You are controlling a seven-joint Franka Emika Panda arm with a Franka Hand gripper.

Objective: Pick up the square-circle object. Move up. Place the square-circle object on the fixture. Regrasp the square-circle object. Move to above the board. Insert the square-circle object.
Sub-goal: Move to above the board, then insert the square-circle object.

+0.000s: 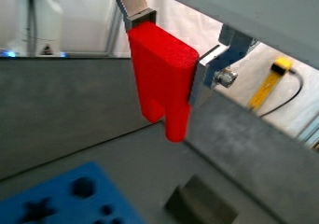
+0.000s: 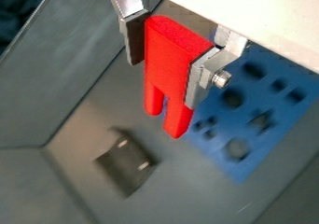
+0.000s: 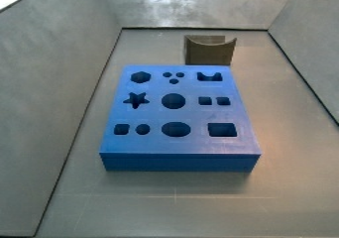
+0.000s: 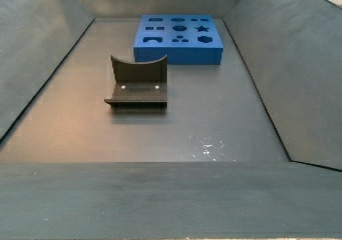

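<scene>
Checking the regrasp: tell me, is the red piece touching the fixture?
Apart. In both wrist views the gripper holds the red piece in the air between its fingers, with bare floor between its prongs and the fixture below.

The gripper (image 2: 170, 52) had fingers (image 2: 129, 27) of flat bare metal, silvery and a little shiny, with a bright screw head on one in both wrist views. Clamped between them, the object (image 1: 163, 78) looked like smooth red plastic, evenly coloured, with a soft matt sheen. The board (image 3: 176, 113) looked like matt blue plastic, its cut-outs clean-edged. The fixture (image 4: 136, 83) was dull olive-brown, matt, with no gloss. The floor (image 4: 160, 134) and walls looked like grey brushed sheet metal, faintly reflective, with pale glints near the front.
</scene>
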